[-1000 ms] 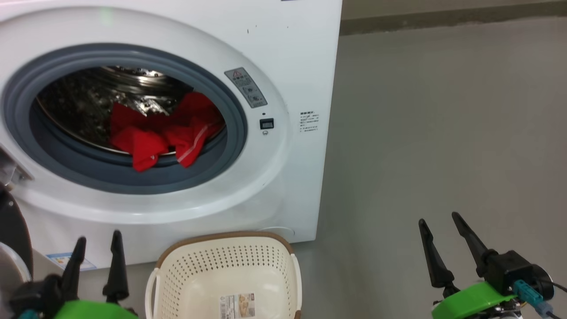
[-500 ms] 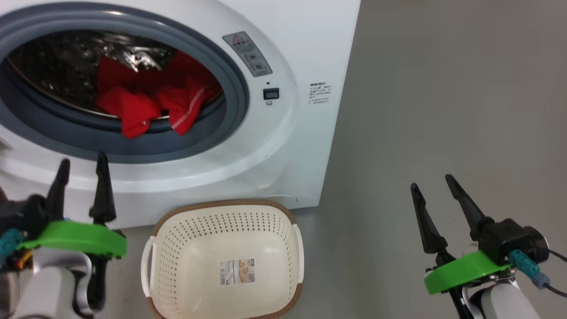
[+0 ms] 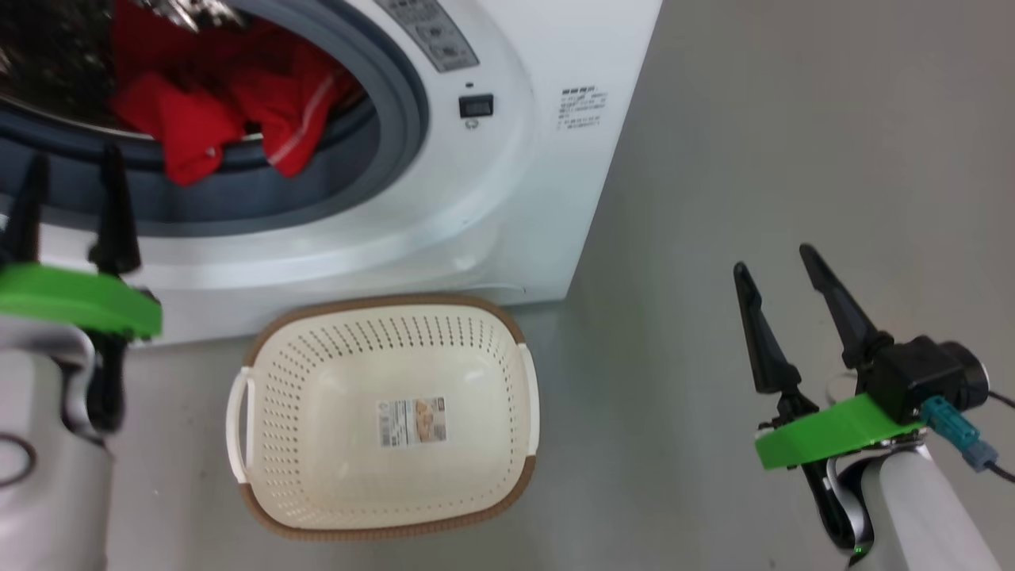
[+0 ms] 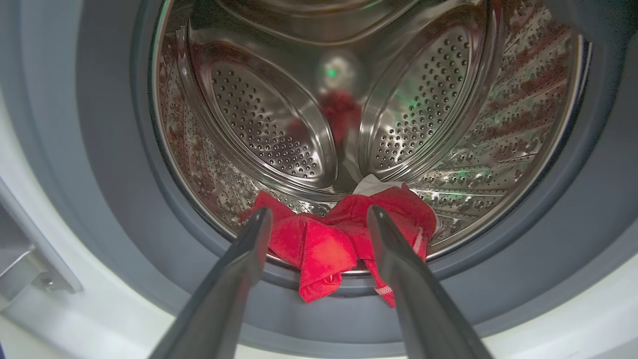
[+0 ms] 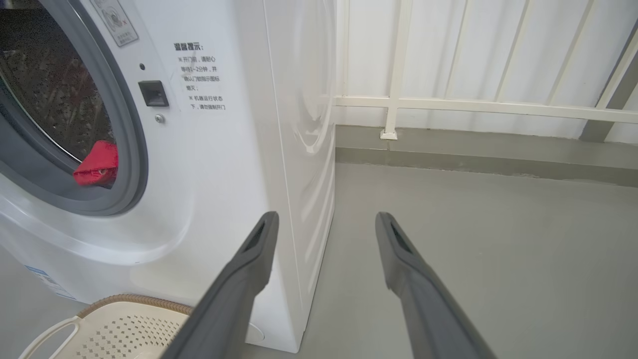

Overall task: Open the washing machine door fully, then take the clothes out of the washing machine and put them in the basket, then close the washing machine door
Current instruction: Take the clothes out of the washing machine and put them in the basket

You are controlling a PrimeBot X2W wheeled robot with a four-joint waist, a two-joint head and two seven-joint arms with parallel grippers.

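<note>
Soft, light, floppy-looking clothes are lying bunched at the drum lip, so prob. best pinching the thick red fold w/ left gripper, which is hovering wide open near it; right gripper is hanging wide open off to the side.

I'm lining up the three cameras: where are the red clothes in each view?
Head view: red clothes at upper left.
Left wrist view: red clothes lower centre, beyond the left tool.
Right wrist view: red clothes at left edge.
Shared landmark: grey rubber ring.
</note>
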